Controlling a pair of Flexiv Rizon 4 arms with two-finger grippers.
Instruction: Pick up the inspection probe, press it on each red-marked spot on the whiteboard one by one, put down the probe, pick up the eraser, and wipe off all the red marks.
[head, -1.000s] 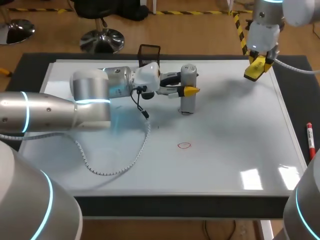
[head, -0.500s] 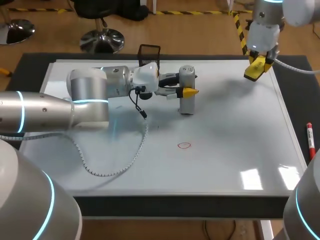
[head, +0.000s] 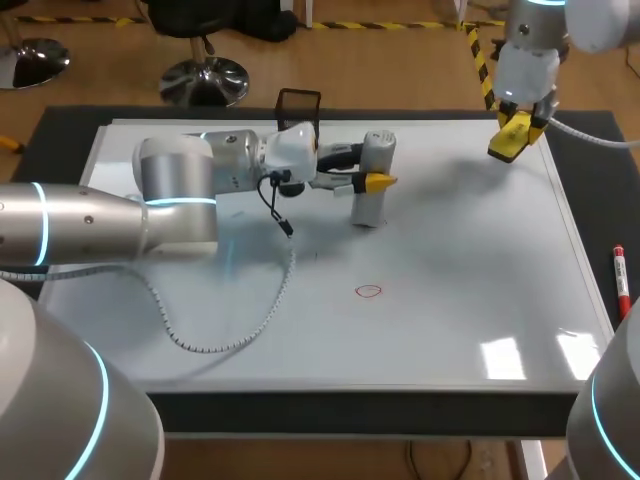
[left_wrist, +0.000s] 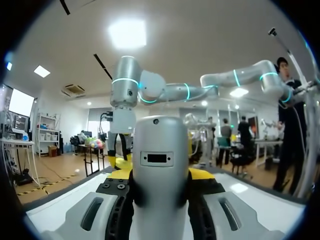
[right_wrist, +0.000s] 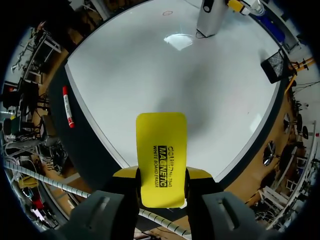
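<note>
The grey cylindrical inspection probe (head: 371, 183) stands slightly tilted on the back middle of the whiteboard (head: 470, 260). My left gripper (head: 372, 168) is shut on it from both sides. In the left wrist view the probe (left_wrist: 160, 165) fills the space between the fingers, with the yellow fingertips (left_wrist: 201, 174) showing behind it. A small red circle (head: 369, 291) is drawn on the board in front of the probe. My right gripper (head: 514, 136) hangs over the board's back right corner, shut on the yellow eraser (right_wrist: 161, 162). To the left of it lie the probe (right_wrist: 209, 17) and the red circle (right_wrist: 167, 13).
A black mesh holder (head: 298, 106) stands at the board's back edge behind the left gripper. A coiled cable (head: 232, 330) trails from the left wrist across the board. A red marker (head: 620, 279) lies on the dark mat to the right of the board.
The probe has tipped slightly in the left gripper, its base shifting a little to the left. The right arm with the eraser has kept still.
</note>
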